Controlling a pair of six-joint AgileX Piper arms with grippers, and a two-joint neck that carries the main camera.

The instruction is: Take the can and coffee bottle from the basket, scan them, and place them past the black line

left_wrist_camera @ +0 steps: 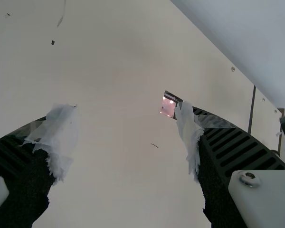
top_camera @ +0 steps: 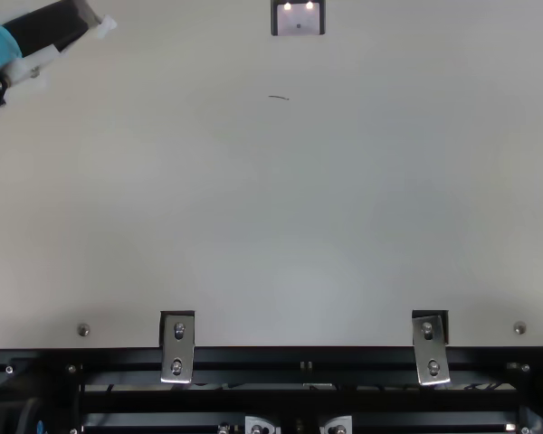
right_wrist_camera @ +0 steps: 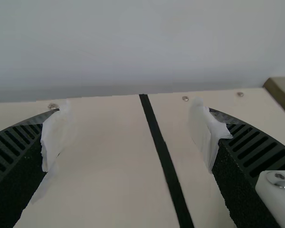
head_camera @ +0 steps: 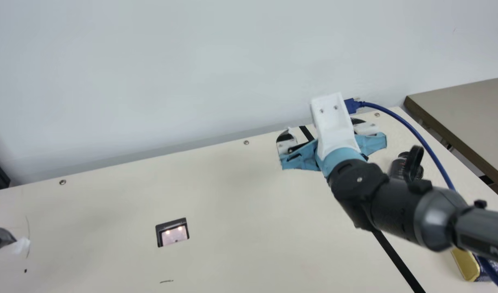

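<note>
Dark container (head_camera: 396,167) and gold container (head_camera: 465,264) (I can't tell which is the can) rest past the black line (head_camera: 397,260) in the main view; a low swing of the right arm (head_camera: 395,207) could knock either, both lying apart from the right gripper (head_camera: 323,126). The top view has the lit scanner (top_camera: 299,20), the left wrist view the left gripper (left_wrist_camera: 126,111) spread wide and empty, the right wrist view the right one's fingers equally wide.
</note>
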